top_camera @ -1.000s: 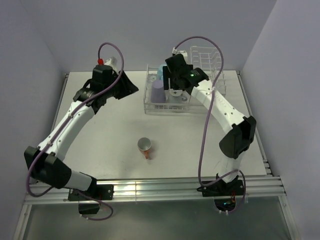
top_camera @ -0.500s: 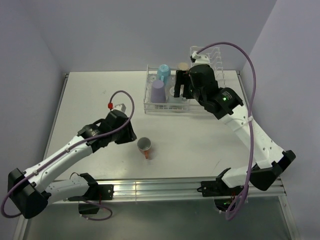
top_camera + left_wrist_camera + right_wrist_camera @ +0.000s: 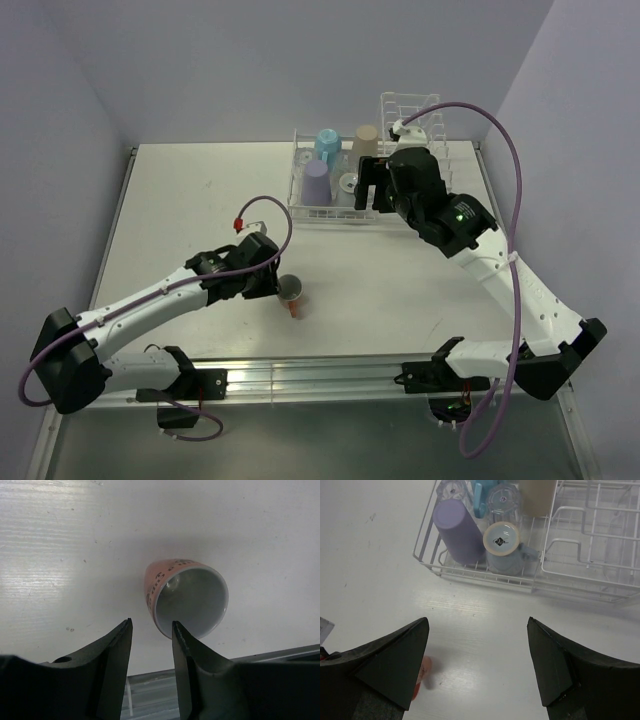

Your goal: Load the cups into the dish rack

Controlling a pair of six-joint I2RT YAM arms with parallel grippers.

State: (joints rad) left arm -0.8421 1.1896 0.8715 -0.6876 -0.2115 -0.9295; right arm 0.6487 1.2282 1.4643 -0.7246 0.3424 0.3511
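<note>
The small orange-handled mug (image 3: 291, 293) stands upright on the table, its white inside facing the left wrist camera (image 3: 187, 600). My left gripper (image 3: 274, 284) is open and empty right beside it (image 3: 151, 630); one fingertip (image 3: 178, 632) is at the mug's rim. The white dish rack (image 3: 332, 219) at the back holds the purple (image 3: 316, 183), light blue (image 3: 327, 143), tan (image 3: 365, 137) and pale grey-blue (image 3: 502, 545) cups and two clear glasses (image 3: 502, 497). My right gripper (image 3: 372, 190) hovers wide open and empty over the rack's front edge (image 3: 477, 625).
The rack's taller section of upright dividers (image 3: 412, 115) stands at the back right. White walls close in the table on three sides. A metal rail (image 3: 330, 372) runs along the near edge by the arm bases.
My left arm swung from the back left down to the orange mug. My right arm pulled back from inside the rack and now hovers at its front edge.
</note>
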